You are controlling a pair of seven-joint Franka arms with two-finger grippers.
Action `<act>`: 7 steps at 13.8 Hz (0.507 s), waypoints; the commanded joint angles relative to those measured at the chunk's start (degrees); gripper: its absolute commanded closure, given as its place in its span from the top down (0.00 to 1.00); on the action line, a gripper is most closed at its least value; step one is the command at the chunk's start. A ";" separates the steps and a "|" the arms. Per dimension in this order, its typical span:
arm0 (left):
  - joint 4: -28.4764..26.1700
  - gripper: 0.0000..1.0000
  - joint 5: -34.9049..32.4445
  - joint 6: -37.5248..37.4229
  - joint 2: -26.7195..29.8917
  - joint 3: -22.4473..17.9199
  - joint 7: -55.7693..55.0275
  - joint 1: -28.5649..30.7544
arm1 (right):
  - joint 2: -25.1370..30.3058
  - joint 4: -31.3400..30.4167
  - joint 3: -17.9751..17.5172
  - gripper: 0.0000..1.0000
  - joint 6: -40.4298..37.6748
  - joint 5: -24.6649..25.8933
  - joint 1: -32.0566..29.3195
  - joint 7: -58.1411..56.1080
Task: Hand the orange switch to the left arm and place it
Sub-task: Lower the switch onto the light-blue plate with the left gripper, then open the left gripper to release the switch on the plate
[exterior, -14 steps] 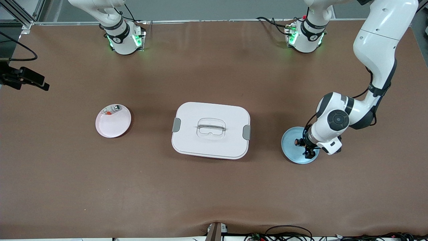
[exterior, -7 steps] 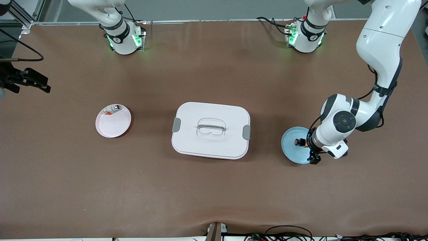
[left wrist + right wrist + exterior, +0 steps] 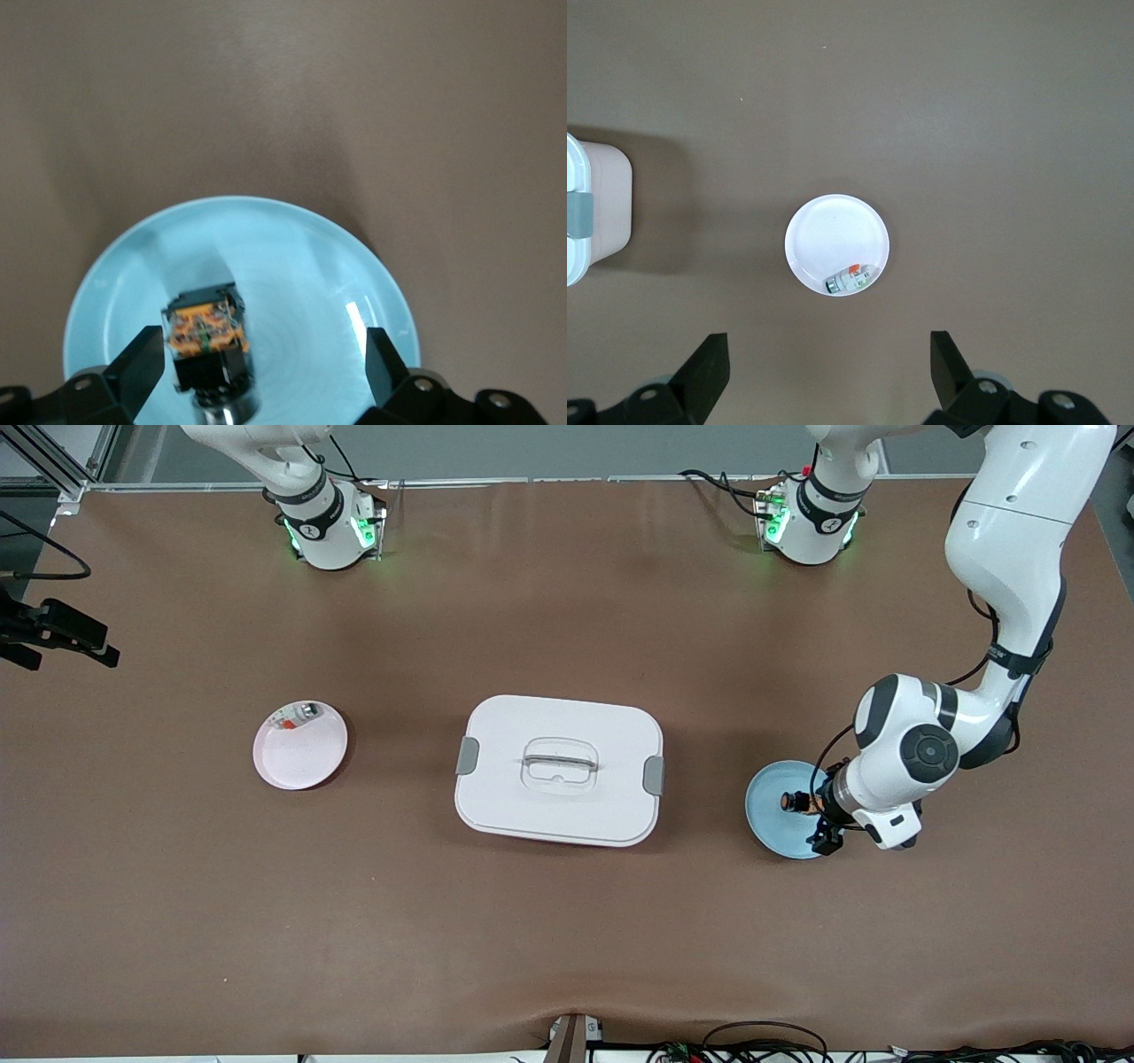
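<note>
The orange switch (image 3: pixel 791 802) (image 3: pixel 208 341), a small black part with an orange end, lies on a blue plate (image 3: pixel 766 815) (image 3: pixel 292 257) toward the left arm's end of the table. My left gripper (image 3: pixel 817 821) (image 3: pixel 263 341) hangs low over that plate, open, with the switch between its fingers and close to one of them. The white box (image 3: pixel 559 769) (image 3: pixel 594 212) with grey latches stands at mid-table. My right gripper (image 3: pixel 828 345) is open and empty, high over the table near a pink plate (image 3: pixel 300 744) (image 3: pixel 837 245).
On the pink plate's rim lies a small white-grey part with a red mark (image 3: pixel 299 715) (image 3: pixel 850 280). A black piece with a cable (image 3: pixel 58 633) shows at the edge of the front view, at the right arm's end.
The left arm's wrist has swung slightly toward its own end of the table while its gripper stays over the blue plate. The black piece at the view's edge has shifted a little.
</note>
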State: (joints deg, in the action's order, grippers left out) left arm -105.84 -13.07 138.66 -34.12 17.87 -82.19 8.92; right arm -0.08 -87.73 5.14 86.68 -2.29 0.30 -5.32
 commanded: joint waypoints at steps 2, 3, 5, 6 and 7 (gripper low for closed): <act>-4.19 1.00 5.15 -0.05 5.46 -4.51 24.28 -4.08 | 1.66 -1.13 -0.48 1.00 0.16 -0.88 -0.56 -0.31; -4.55 1.00 5.33 0.21 5.90 -4.78 30.79 -4.60 | 1.66 -1.13 -0.48 1.00 0.16 -0.70 -0.47 -0.22; -4.73 1.00 5.42 0.56 6.87 -5.04 40.04 -4.96 | 1.66 -1.22 -0.57 1.00 0.16 -0.61 -0.47 -0.13; -4.90 1.00 5.42 0.74 7.22 -5.04 44.09 -5.14 | 1.75 -1.13 -0.65 1.00 0.16 -0.52 -0.39 0.39; -4.90 1.00 5.59 1.00 7.57 -5.04 48.57 -5.31 | 1.67 -1.13 -0.65 1.00 0.07 -0.61 -0.39 1.70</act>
State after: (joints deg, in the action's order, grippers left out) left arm -108.68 -8.72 138.79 -29.02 13.90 -41.43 4.63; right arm 0.17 -87.73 4.98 86.68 -2.34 0.30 -5.05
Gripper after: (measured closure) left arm 0.000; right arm 0.000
